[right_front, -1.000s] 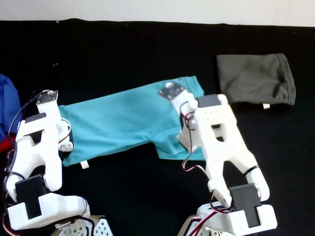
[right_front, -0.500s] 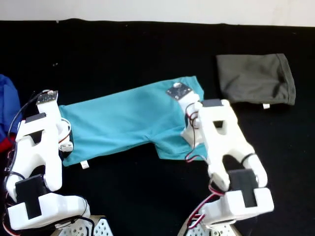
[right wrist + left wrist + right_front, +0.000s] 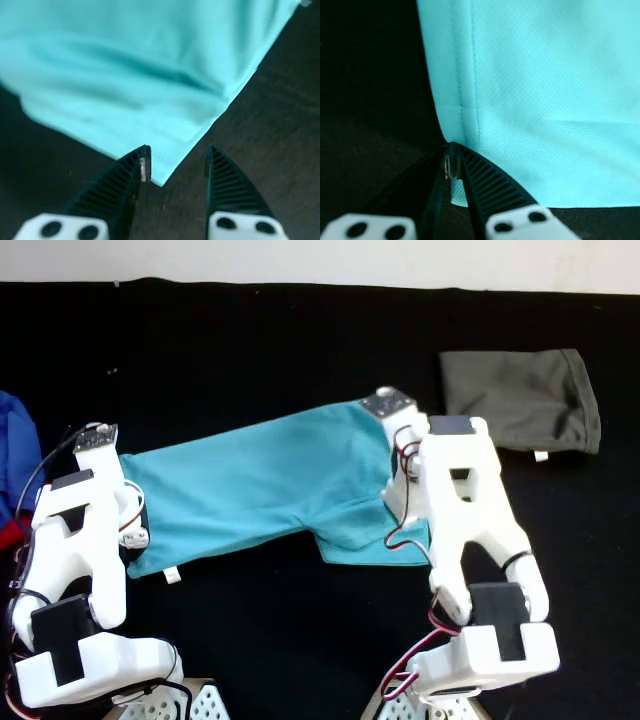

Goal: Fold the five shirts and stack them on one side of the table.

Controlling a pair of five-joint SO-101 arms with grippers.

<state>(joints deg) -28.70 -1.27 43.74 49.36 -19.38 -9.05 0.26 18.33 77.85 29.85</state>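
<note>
**Arms take opposite ends of a teal knit shirt [image 3: 260, 485] stretched long across the black table [image 3: 250, 330].**

The left gripper [image 3: 452, 167] is pinched tight on the shirt's hem corner at the near-left end. The right gripper [image 3: 177, 150] hangs over the opposite corner with its jaws spread, gripping nothing. A folded grey fabric shirt [image 3: 520, 400] lies at the table's far right, well apart from the teal one, and a crumpled blue garment [image 3: 15, 455] sits at the left edge. This shirt's fold appears to be the step in hand, with the stack barely begun. The next move likely calls for the right jaws to lower and close on that corner, so both ends can lift together.
</note>
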